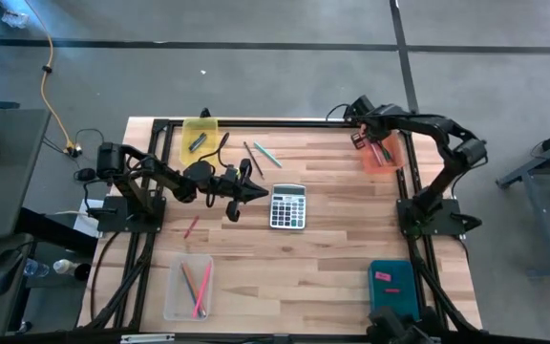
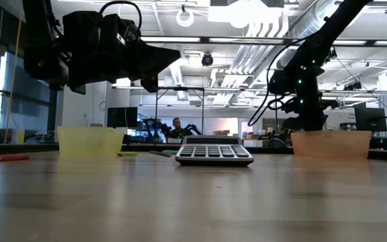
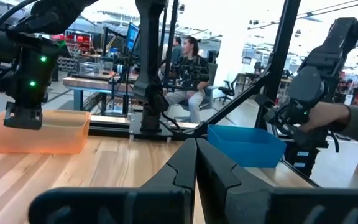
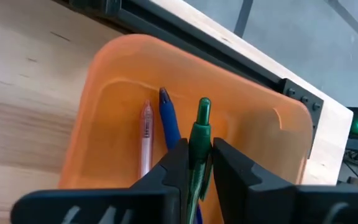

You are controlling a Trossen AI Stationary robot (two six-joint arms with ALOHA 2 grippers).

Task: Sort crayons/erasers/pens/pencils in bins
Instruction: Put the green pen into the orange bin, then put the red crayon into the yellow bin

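My right gripper (image 4: 199, 152) is part open around a dark green pen (image 4: 199, 127) over the translucent orange bin (image 4: 117, 81) at the table's far right (image 1: 382, 155). A blue pen (image 4: 168, 118) and a pale pink pen (image 4: 145, 134) lie on that bin's floor. My left gripper (image 1: 256, 188) is shut and empty, held above the table left of the grey calculator (image 1: 288, 205). A red stick (image 1: 191, 226) lies on the table. Two thin sticks (image 1: 259, 155) lie behind the calculator. My right gripper has the green pen's shaft (image 4: 197, 146) between its two fingers. The pen lies along the fingers, and its end (image 4: 204, 107) sticks out past the fingertips. The fingers slant down from above into the orange bin's opening. The pen is clear of the two pens on the bin floor.
The yellow bin (image 1: 199, 134) at the far left holds a dark pen. The clear bin (image 1: 189, 287) at the near left holds several pencils. The teal bin (image 1: 392, 284) at the near right holds a pink eraser. People show in the room beyond the table (image 3: 191, 62).
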